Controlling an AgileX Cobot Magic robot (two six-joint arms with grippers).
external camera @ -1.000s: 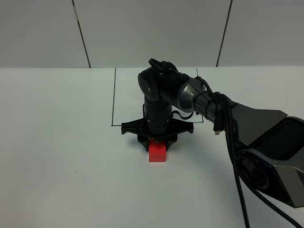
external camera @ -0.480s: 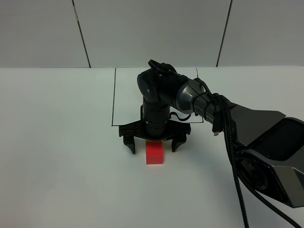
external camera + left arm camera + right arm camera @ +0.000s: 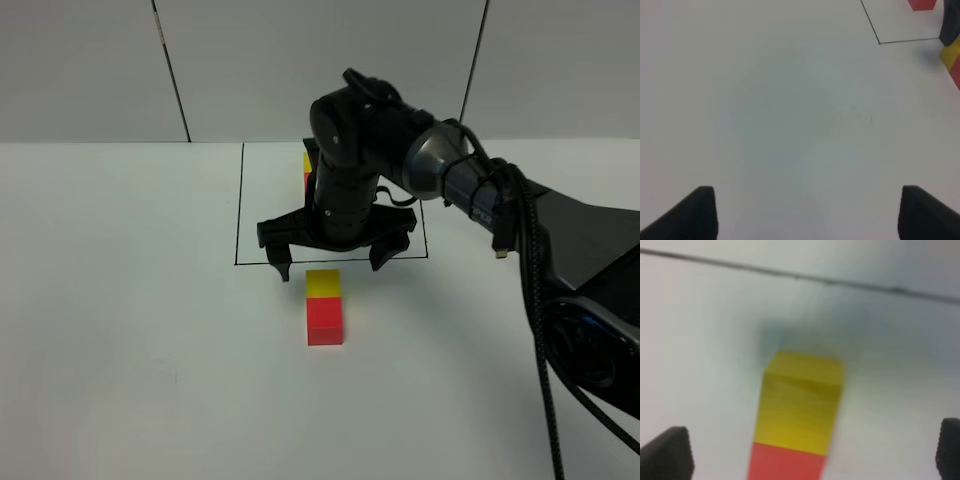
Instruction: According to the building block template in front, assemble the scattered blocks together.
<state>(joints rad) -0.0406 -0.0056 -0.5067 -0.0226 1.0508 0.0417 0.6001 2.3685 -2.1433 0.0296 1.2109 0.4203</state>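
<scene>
so my right gripper (image 3: 328,262) has just let go and lifted off, fingers spread wide and empty, leaving the red cube (image 3: 325,321) butted against the yellow cube (image 3: 323,284) just outside the black-line rectangle (image 3: 239,215), looks basically done.

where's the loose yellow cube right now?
In the exterior high view the yellow cube sits on the table near centre, just outside the black-line rectangle, touching the red cube on its far side, below the open right claw.
</scene>
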